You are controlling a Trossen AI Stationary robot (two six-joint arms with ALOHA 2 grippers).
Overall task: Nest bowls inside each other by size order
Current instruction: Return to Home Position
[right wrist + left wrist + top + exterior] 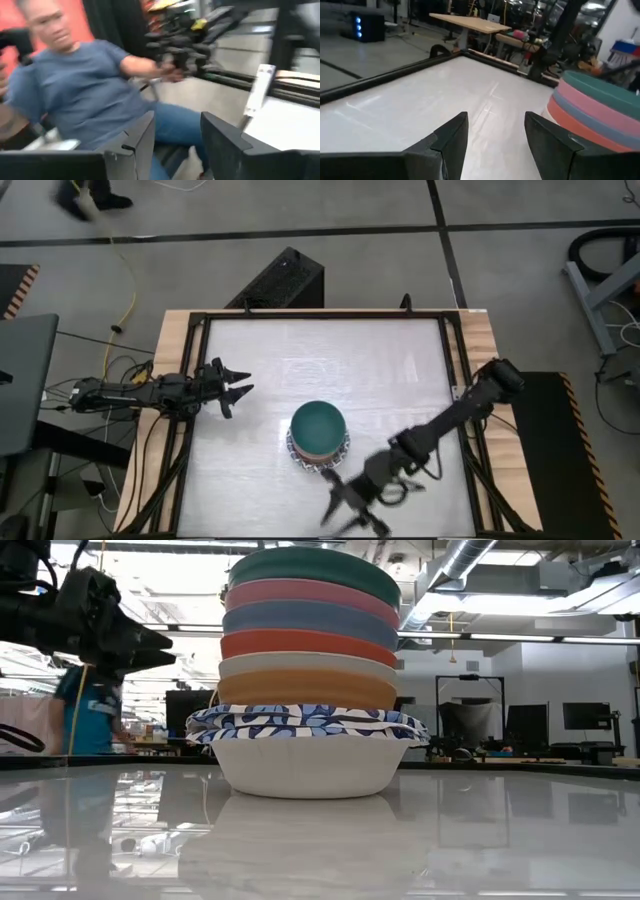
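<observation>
The bowls stand as one stack (318, 435) near the table's middle, toward its near edge. The dark green bowl (312, 568) is on top. Below it come pink, slate-blue, red, cream and orange bowls, then blue-and-white patterned ones (305, 725). A white bowl (305, 768) at the bottom rests by its base on the table. My left gripper (238, 385) is open at the table's left side, level, pointing toward the stack (600, 110) and well short of it. My right gripper (352, 515) is open near the front edge, in front of the stack, holding nothing.
A black frame (320, 317) runs round the white tabletop. Bare tabletop lies behind and to both sides of the stack. Beyond the near edge, a person in a blue shirt (85, 90) sits in the right wrist view, where my right gripper (177, 125) points.
</observation>
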